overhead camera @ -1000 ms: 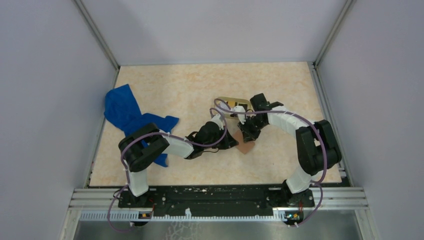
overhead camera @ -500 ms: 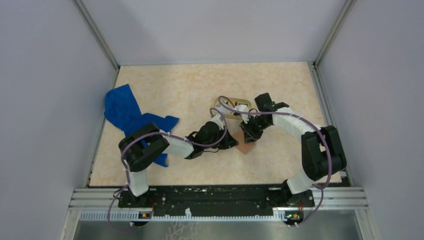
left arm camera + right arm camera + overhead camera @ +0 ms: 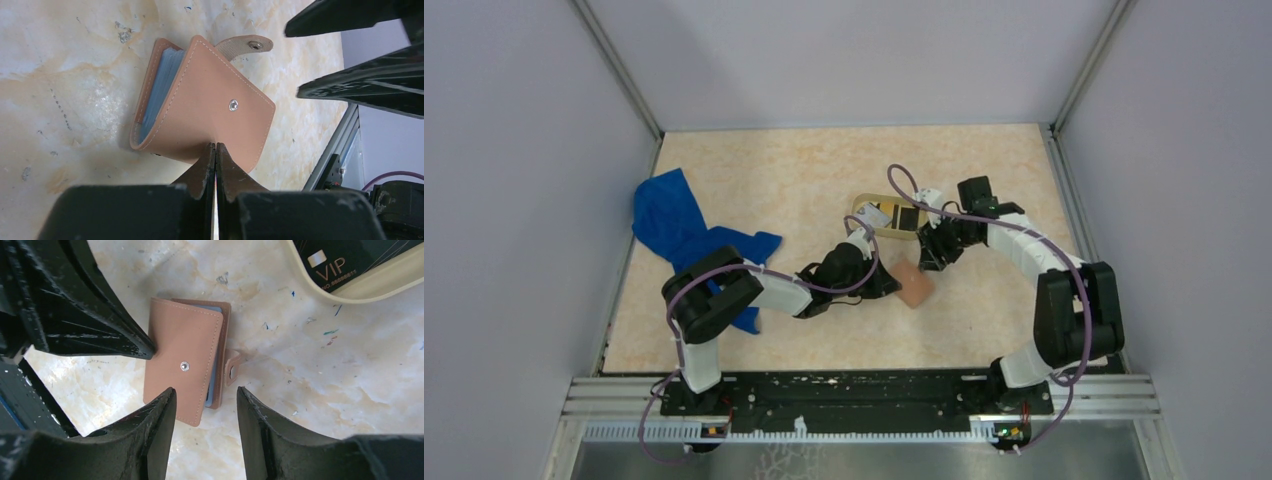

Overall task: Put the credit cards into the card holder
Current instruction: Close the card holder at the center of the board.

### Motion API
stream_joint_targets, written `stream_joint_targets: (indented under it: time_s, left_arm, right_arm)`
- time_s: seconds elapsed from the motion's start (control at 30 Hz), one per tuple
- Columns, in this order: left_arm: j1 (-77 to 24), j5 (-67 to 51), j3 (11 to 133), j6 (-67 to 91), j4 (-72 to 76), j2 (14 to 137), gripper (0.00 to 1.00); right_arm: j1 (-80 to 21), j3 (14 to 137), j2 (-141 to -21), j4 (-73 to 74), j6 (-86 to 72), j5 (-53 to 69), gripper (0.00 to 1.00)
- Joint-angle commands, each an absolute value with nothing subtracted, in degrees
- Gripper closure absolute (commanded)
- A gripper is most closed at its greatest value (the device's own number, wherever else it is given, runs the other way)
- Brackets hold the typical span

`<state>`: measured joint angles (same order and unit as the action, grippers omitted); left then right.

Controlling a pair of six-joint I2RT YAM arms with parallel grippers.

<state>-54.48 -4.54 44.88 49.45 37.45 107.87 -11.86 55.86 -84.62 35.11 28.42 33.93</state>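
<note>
Left wrist: card holder [image 3: 210,100] touched at its edge by clenched left gripper [image 3: 215,146].
Right gripper [image 3: 205,394] is held parted above it.

We're looking down into a robotics lab test cell here. Plain grey walls [image 3: 514,200] box in three sides, and bare aluminium posts [image 3: 621,68] run up the back corners. At the near edge, a black mounting plate [image 3: 854,388] sits on a slotted aluminium rail [image 3: 864,408]. Bolted to it side by side are the left arm [image 3: 714,300] and the right arm [image 3: 1074,315], with purple cables [image 3: 892,172] looping off their joints. The tabletop [image 3: 784,165] is a pale marbled sheet, scuffed and flecked with marks up close. The left claw [image 3: 215,147] and right claw [image 3: 205,390] show plain black fingers, each filmed from its own wrist.
</note>
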Motion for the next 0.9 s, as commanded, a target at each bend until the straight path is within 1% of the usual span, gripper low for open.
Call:
stream_joint_targets:
  time_s: [0.0,0.17,0.3,0.53,0.73,0.8,0.87]
  left_arm:
    - [-54.32,-4.83,45.77,48.52,36.56,109.47,0.97]
    - [-54.32,-4.98,45.98,48.53,36.54,109.72,0.97]
    - [-54.32,-5.08,45.85,48.53,36.61,109.67,0.97]
    - [-54.31,-5.09,45.54,48.63,36.91,109.62,0.97]
    - [-54.32,-5.01,45.24,48.69,37.17,109.51,0.97]
    - [-54.32,-4.92,45.13,48.69,37.26,109.47,0.97]
    - [-54.32,-4.92,45.15,48.71,37.27,109.42,0.97]
  right_arm:
    - [-11.70,57.71,-87.27,33.82,27.13,34.16,0.53]
    - [-11.75,58.05,-88.81,33.46,26.91,33.32,0.61]
    - [-11.69,58.68,-90.28,32.87,26.17,32.50,0.71]
    - [-11.71,58.73,-90.43,30.83,24.86,30.89,0.75]
    - [-11.77,58.49,-89.75,28.92,23.66,30.70,0.76]
    - [-11.71,58.75,-90.05,29.15,23.58,30.84,0.80]
    - [-11.69,58.81,-90.09,29.43,23.72,31.15,0.82]
